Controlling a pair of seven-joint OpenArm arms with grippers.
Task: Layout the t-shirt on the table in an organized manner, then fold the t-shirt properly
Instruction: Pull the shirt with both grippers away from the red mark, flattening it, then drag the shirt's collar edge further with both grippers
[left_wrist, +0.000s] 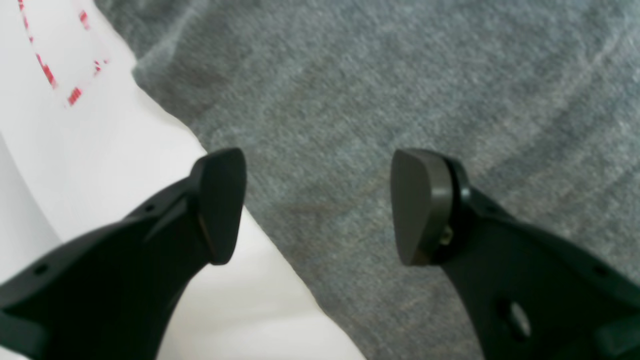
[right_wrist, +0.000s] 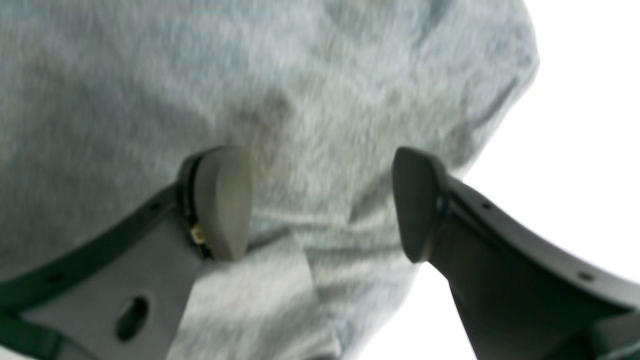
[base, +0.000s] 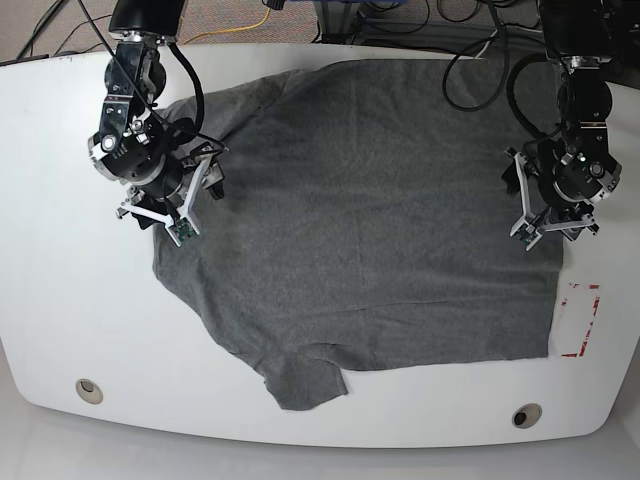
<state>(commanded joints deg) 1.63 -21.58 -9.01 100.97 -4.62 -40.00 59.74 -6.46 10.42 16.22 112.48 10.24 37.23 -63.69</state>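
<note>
The table (base: 60, 330) carries everything here, and the t-shirt (base: 380, 200) covers most of its middle, spread nearly flat with its body open to the base view. That spread looks like the layout step close to done: the cloth is mostly smooth across the centre, with a straight edge running down the side near the red tape (base: 580, 320), while one sleeve (base: 305, 385) sticks out toward the near edge and the side under the right arm is still rumpled and bunched. The arms sit at opposite sides of the shirt, which I judge suits taking hold of two edges at once to pull the cloth even or begin a fold. The left gripper (left_wrist: 317, 207) hangs over the shirt's border, jaws spread wide, one pad over bare table and the other over cloth, gripping nothing. The right gripper (right_wrist: 322, 205) is likewise spread apart above a wrinkled lump of fabric near the shirt's edge, with cloth lying between the pads but not pinched. Two grommet holes (base: 88, 390) are set in the table near its front edge; neither holds anything that can be seen, and there is no other container in view.
</note>
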